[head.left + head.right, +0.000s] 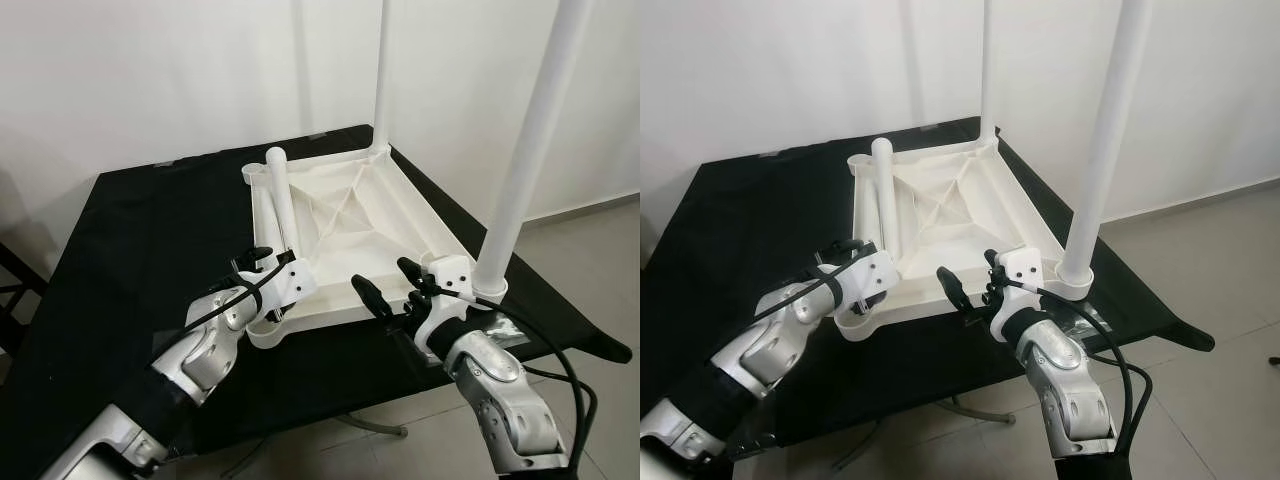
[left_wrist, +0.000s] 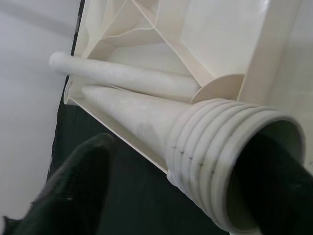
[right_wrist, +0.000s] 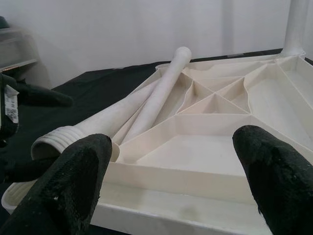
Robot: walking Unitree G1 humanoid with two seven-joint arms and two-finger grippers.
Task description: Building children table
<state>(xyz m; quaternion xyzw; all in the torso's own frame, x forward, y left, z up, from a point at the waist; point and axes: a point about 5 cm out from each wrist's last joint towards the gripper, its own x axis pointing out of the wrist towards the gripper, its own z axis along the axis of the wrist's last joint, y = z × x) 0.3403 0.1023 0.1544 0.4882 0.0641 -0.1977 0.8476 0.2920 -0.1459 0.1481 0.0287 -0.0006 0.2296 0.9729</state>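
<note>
A white tabletop (image 1: 400,215) lies upside down on the black table (image 1: 150,230). Two white legs stand upright in its right corners, one near (image 1: 525,150) and one far (image 1: 382,70). Two loose legs (image 1: 280,200) lie side by side along its left rim. My left gripper (image 1: 262,285) is open at the near left corner. One finger is inside the hollow threaded end (image 2: 225,161) of one loose leg, the other outside it, with a gap on one side. My right gripper (image 1: 385,277) is open at the near rim, pointing into the tabletop, and holds nothing.
The black table's near edge runs just below both arms, and its right corner juts toward grey floor tiles (image 1: 600,260). A white wall stands close behind the table. Dark furniture (image 1: 15,290) shows at the far left. Bare black surface lies left of the tabletop.
</note>
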